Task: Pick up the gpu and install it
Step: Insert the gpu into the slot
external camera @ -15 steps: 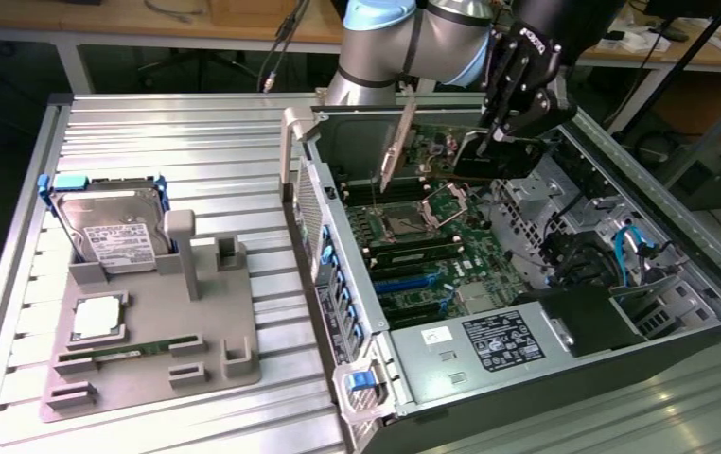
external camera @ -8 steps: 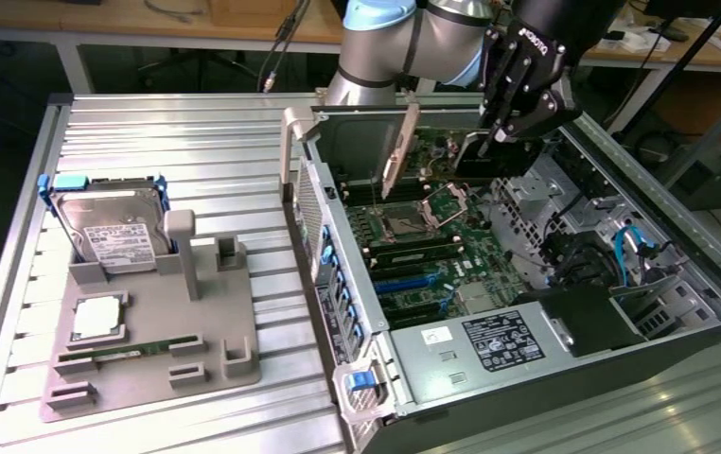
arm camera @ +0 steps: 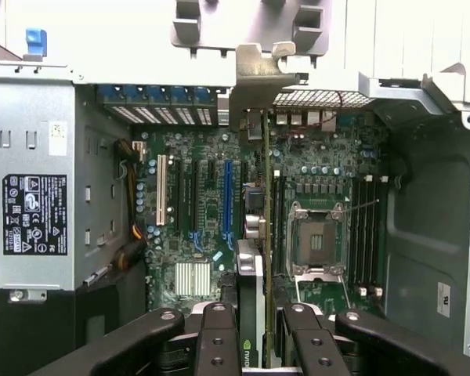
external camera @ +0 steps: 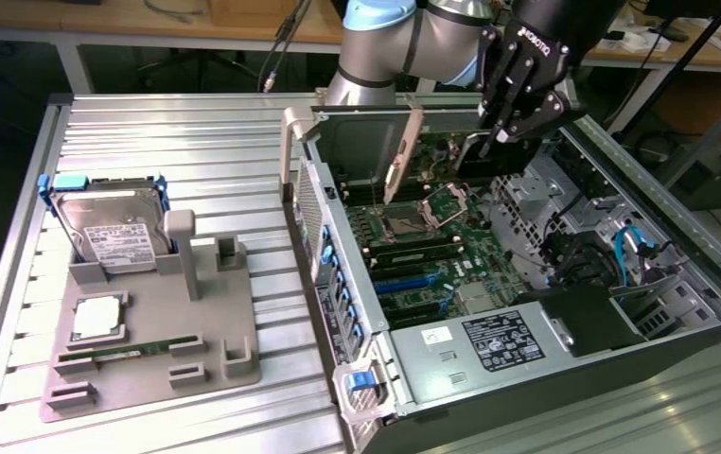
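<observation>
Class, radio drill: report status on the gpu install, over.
Status: gripper shut on gpu; gpu edge-down above motherboard, not yet seated; nothing seen blocking the slots, over.

My black claw (external camera: 512, 132); gpu (external camera: 400, 156), black with a silver bracket. Motherboard (external camera: 468, 248), green, bearing a blue slot (arm camera: 227, 196) and a white slot (arm camera: 160, 200). Hard drive (external camera: 114, 232), silver, white-labelled, in a blue frame (external camera: 68, 182). Tray (external camera: 221, 317), plain grey.
</observation>
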### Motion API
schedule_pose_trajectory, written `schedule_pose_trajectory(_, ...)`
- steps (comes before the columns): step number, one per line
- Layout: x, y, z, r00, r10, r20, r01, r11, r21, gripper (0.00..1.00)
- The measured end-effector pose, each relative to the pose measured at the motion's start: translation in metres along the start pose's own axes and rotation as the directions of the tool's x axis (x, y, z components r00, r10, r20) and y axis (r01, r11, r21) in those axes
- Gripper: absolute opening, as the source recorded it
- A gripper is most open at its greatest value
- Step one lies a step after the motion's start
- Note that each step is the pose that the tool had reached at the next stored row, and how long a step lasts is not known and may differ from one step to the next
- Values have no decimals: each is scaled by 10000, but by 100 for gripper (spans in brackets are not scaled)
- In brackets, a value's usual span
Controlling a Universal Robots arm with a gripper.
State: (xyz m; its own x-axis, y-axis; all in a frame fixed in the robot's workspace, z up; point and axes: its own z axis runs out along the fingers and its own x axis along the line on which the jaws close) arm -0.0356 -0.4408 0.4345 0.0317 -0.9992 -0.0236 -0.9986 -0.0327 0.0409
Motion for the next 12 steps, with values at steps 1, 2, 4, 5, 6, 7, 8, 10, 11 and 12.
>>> schedule_pose_trajectory(1, 0, 0, 0, 10000, -4, 14, 4, 10000, 1, 27)
schedule_pose_trajectory(2, 0, 0, 0, 10000, -5, 28, 5, 10000, 2, 27)
schedule_pose_trajectory(4, 0, 0, 1, 10000, -5, 44, 5, 10000, 3, 27)
schedule_pose_trajectory(5, 0, 0, 1, 10000, -5, 43, 5, 10000, 2, 27)
schedule_pose_trajectory(6, 0, 0, 1, 10000, -5, 44, 5, 10000, 3, 27)
schedule_pose_trajectory(7, 1, 0, 1, 10000, -5, 43, 5, 10000, 3, 27)
schedule_pose_trajectory(8, 1, 0, 2, 10000, -5, 43, 5, 10000, 2, 27)
schedule_pose_trajectory(10, 1, 0, 12, 10000, -5, 44, 5, 10000, 3, 27)
schedule_pose_trajectory(11, 1, -1, 15, 10000, -5, 43, 5, 10000, 3, 27)
schedule_pose_trajectory(12, 1, -1, 19, 10000, -5, 44, 5, 10000, 3, 27)
